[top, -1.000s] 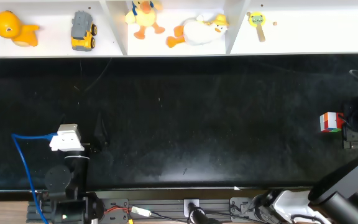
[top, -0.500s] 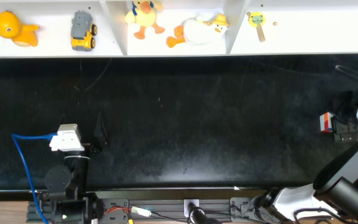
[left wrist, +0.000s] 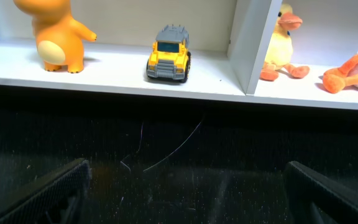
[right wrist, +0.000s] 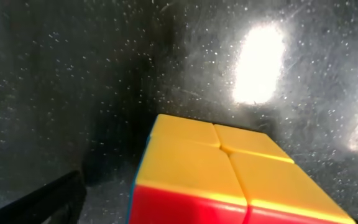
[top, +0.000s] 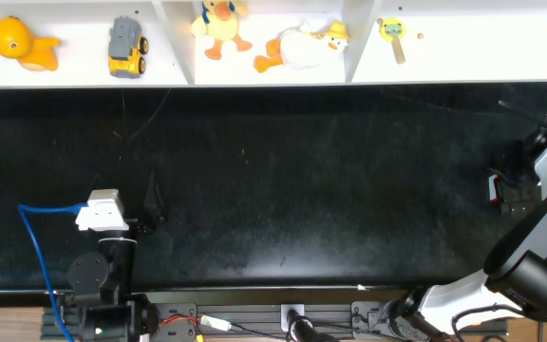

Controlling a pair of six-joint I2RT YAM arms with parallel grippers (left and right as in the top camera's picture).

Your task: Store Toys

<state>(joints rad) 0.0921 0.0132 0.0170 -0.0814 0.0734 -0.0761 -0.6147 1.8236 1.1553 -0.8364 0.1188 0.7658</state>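
I am looking down on the right gripper (top: 503, 190), which is hanging at the far right side of the black table (top: 302, 180) with the cube (right wrist: 222, 177) sitting on the table beneath it. From above, a thin sliver of the cube (top: 492, 187) is peeking out beside the gripper. In the right wrist view the cube is showing a yellow face on top and a red face toward the camera. One finger (right wrist: 39, 199) is standing apart from the cube's side, with bare table between them, and its partner is hidden past the cube. So the jaws are spreading wider than the cube and are gripping nothing.

The left gripper (left wrist: 188, 202) is hovering near the left arm's base, well apart from the cube. Its two dark fingers are splayed wide, with nothing between them but table. A blue cable (top: 36, 237) is looping beside that arm.

Along the far edge of the table the white shelf (top: 273, 76) is holding the other toys. An orange figure (top: 22, 43) and a yellow truck (top: 126, 47) are sharing the left compartment. A yellow duck plush (top: 221, 24) and a white duck plush (top: 302, 46) are lying in the middle one. A small yellow toy (top: 392, 33) is sitting in the right one — I cannot tell what it is.
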